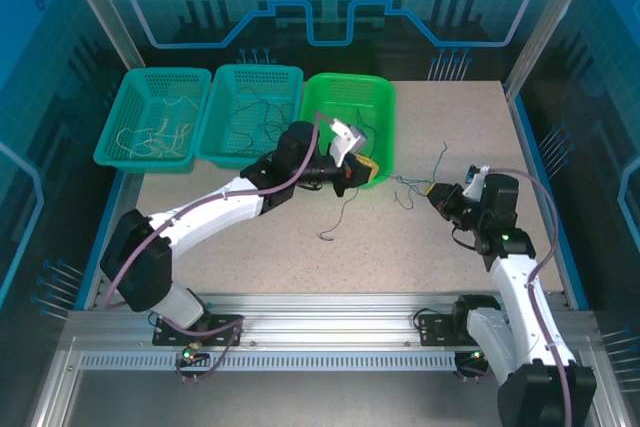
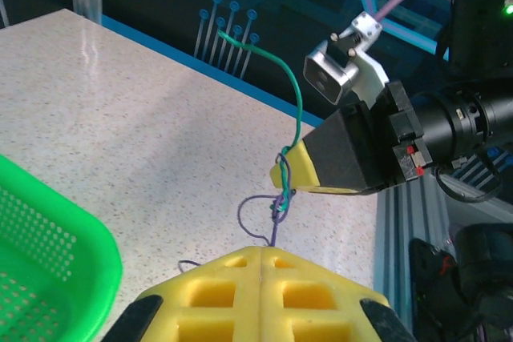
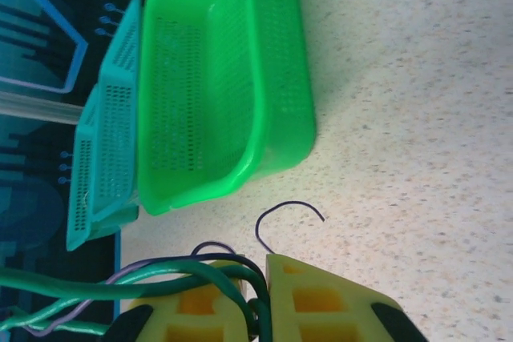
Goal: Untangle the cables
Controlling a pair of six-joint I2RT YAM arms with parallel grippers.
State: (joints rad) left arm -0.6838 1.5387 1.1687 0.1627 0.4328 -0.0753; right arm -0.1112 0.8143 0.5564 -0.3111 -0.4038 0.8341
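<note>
A small knot of thin cables [image 1: 405, 187] is stretched above the table between my two grippers. My left gripper [image 1: 368, 173] is shut on a purple wire that leaves its yellow fingertips [image 2: 240, 266] and runs up to the knot [image 2: 280, 202]. My right gripper [image 1: 432, 191] is shut on the other side of the knot, with green and dark wires [image 3: 160, 278] pinched between its pads. A green wire [image 2: 296, 110] curls upward from it. A dark wire end [image 3: 276, 210] curves out over the table. Another loose end [image 1: 340, 217] trails down from the left gripper.
Three baskets stand along the back left: a teal one [image 1: 155, 117] with pale wires, a teal one [image 1: 250, 112] with dark wires, and a bright green one [image 1: 350, 112] just behind the left gripper. The table's right edge [image 1: 540, 187] is close to the right arm.
</note>
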